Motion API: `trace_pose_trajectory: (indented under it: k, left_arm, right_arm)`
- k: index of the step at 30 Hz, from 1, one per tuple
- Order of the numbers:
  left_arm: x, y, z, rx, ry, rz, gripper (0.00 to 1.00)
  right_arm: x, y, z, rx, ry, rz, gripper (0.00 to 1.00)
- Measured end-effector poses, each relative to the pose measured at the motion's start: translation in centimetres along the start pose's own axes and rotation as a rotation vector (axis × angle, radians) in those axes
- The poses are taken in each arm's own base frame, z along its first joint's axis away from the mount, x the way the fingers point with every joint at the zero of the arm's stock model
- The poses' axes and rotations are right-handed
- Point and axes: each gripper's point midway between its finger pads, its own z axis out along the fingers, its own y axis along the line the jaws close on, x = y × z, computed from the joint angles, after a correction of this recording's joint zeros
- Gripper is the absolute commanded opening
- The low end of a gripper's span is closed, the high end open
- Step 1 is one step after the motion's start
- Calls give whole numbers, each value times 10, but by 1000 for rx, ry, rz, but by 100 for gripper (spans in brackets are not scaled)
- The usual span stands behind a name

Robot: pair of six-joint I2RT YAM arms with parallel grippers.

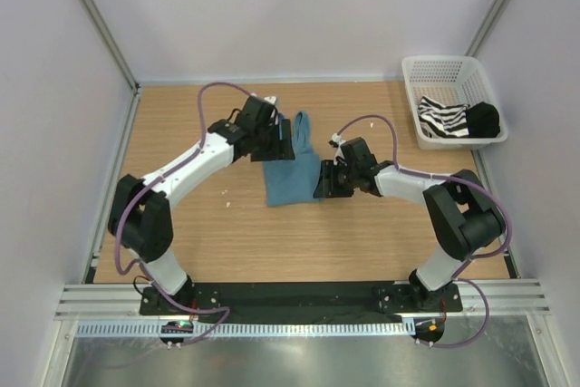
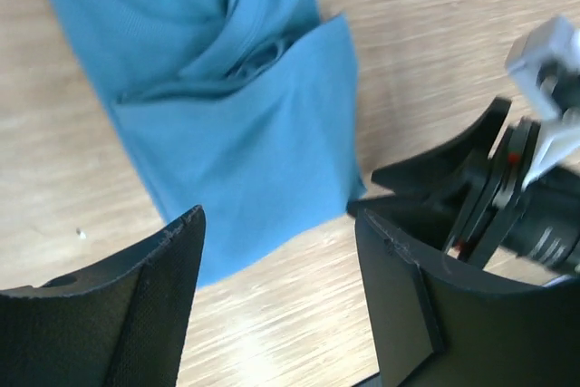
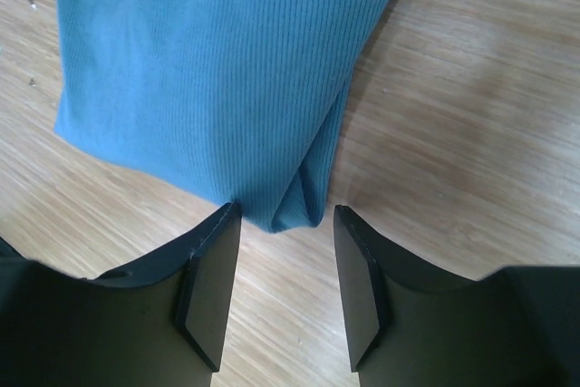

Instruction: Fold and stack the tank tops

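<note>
Left tool (image 2: 279, 224) and right tool (image 3: 284, 224) open, empty; top (image 3: 208, 70) corner just ahead of right tool, long axis toward left tool

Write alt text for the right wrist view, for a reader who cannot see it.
A folded teal tank top lies flat on the wooden table, its corner right in front of the open, empty right gripper.
</note>
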Motion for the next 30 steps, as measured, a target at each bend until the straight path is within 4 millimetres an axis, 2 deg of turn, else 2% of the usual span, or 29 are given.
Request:
trace_pose_trajectory:
  k: [2,5,7,10,11,13,16,21,26,30]
  left_arm:
    - [18,10,-7,-13,5,-28,66]
    - [63,33,-10,-42,53,-77,65]
    - [90,45,-11,-58,93,-106,65]
    - [127,59,-10,-59,140,-149,70]
    - [134,61,-10,-57,143,-162,70]
    - [149,66,-9,-50,154,-186,70]
    - [158,68,-6,-39,158,-213,69]
    - [152,58,4,17,132,-246,64]
    - [153,56,19,32,138,-270,49]
    - [157,54,22,43,152,-287,52]
  right_arm:
    - [0,-2,6,6,13,-3,45]
    - [0,-3,12,5,27,-1,43]
    - [-1,-2,13,-2,25,-3,39]
    - [1,-2,13,-9,30,-1,21]
    - [4,-2,14,-12,34,1,10]
    - [12,-3,14,-21,51,12,4]
    - [17,-2,12,-34,54,15,2]
    - [28,1,4,-37,64,15,2]
    - [31,1,1,-35,68,16,1]
    - [30,2,-3,-33,61,17,1]
